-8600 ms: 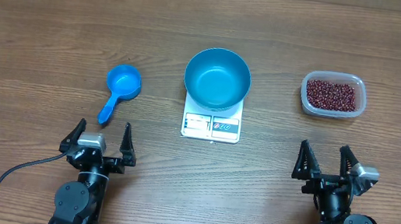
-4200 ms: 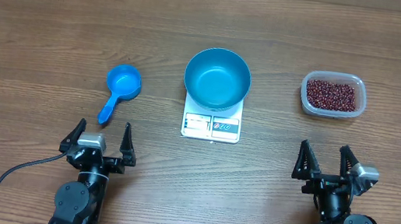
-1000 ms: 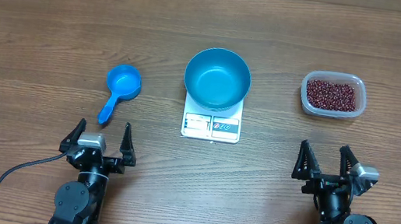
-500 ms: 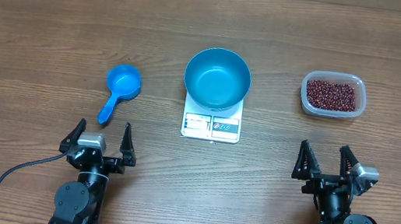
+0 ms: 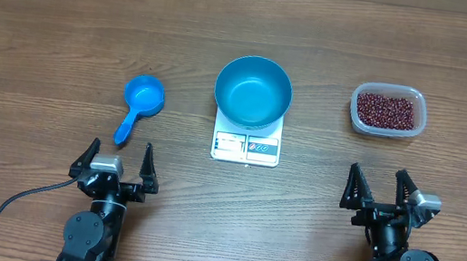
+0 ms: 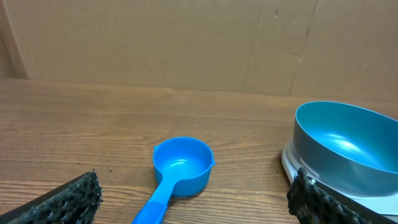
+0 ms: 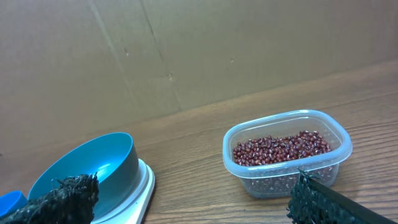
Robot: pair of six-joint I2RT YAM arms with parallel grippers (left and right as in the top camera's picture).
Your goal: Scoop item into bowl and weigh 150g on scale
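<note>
An empty round blue bowl point(image 5: 254, 89) sits on the small white scale point(image 5: 246, 147) at the table's middle; the bowl point(image 6: 345, 144) also shows in the left wrist view and the bowl point(image 7: 87, 168) in the right wrist view. Dark red-brown beans point(image 5: 387, 110) fill a clear plastic tub point(image 5: 357, 113) at the right, and the beans point(image 7: 281, 148) lie just ahead of my right gripper. A small blue scoop point(image 5: 139, 103) lies left of the scale, handle toward me. My left gripper point(image 5: 117, 158) stands open below the scoop point(image 6: 179, 169), holding nothing. My right gripper point(image 5: 381, 187) stands open below the tub, empty.
A brown cardboard wall point(image 6: 186, 43) rises behind the wooden table point(image 5: 65, 25). Black cables run from both arm bases at the near edge.
</note>
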